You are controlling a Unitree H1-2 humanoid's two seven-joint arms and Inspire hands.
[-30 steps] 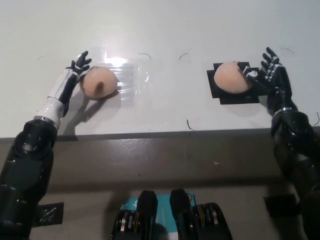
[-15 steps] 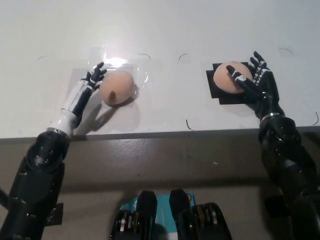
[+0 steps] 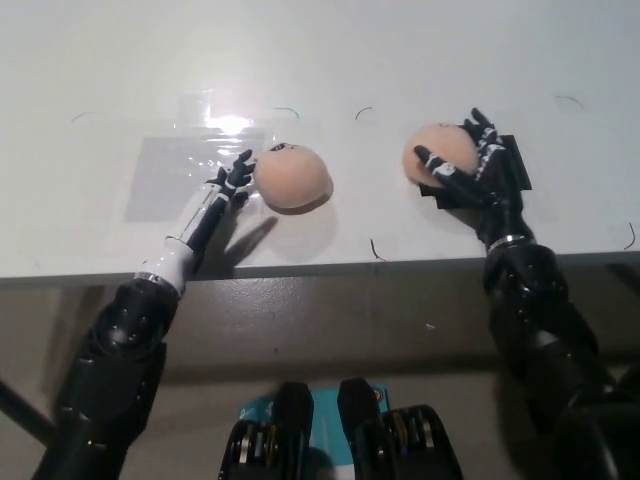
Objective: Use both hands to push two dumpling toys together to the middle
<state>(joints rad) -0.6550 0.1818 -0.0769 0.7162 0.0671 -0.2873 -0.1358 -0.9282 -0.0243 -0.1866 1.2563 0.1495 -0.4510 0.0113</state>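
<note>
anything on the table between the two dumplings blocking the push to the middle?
Nothing visible. The table between the left dumpling and right dumpling shows only thin pen marks. The left hand and right hand each touch their dumpling's outer side.

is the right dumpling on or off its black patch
Mostly on: the right dumpling sits on the black patch, its left edge hanging past it.

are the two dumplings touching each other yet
No, the left dumpling and right dumpling sit apart with bare table between them.

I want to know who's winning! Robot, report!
Left robot hand open, against left dumpling. Right robot hand open, against right dumpling. Gap between them clear.
</note>
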